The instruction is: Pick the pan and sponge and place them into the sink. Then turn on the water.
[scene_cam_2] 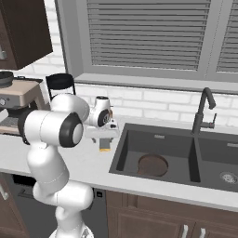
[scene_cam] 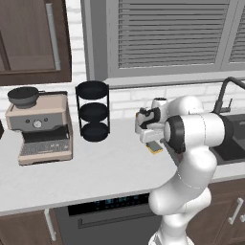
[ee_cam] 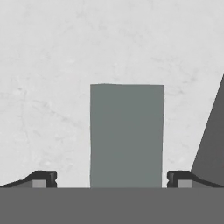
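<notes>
The white arm rises from its base, bends at a dark-ringed elbow and reaches forward, with the wrist turned so the hand points straight down. The end effector (ee_cam: 112,179) hangs low, its jaws spread wide apart, nothing held between them. In the hand view its two dark fingertips (ee_cam: 43,178) stand far apart at the bottom.
</notes>
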Controlling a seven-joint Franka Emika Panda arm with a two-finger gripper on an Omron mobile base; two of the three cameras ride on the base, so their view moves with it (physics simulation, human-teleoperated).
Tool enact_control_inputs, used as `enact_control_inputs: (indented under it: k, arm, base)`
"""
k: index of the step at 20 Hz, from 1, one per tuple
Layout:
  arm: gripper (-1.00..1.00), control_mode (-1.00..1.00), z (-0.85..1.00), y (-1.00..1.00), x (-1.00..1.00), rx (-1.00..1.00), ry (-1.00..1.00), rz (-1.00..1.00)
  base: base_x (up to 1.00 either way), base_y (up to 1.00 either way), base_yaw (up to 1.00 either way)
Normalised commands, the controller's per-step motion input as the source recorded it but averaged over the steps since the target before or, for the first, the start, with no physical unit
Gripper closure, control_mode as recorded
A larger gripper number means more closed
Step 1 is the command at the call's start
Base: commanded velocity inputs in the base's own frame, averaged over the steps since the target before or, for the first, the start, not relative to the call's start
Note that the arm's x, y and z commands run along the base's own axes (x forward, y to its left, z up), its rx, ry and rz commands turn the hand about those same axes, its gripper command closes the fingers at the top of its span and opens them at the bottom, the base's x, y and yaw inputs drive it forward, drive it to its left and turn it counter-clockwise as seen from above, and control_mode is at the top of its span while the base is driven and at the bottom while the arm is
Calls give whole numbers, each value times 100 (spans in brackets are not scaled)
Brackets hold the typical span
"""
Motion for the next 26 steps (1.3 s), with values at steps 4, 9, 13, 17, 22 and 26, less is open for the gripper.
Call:
enact_control_inputs:
  k: [4,9,13,17,22,26]
  arm:
    - [-100,-100,-19,0,2,0,0,1]
    - [-100,-100,-15,0,3,0,0,1]
    - [-100,-100,-9,0,2,0,-1,1]
    - [-100,-100,-1,0,1,0,-2,1]
    - [-100,-100,0,0,2,0,-3,1]
    - [-100,-100,0,-1,3,0,-4,1]
  base:
    - [0,0,0]
    - [0,0,0]
    - [0,0,0]
    - [0,0,0]
    - [0,0,0]
    - [0,0,0]
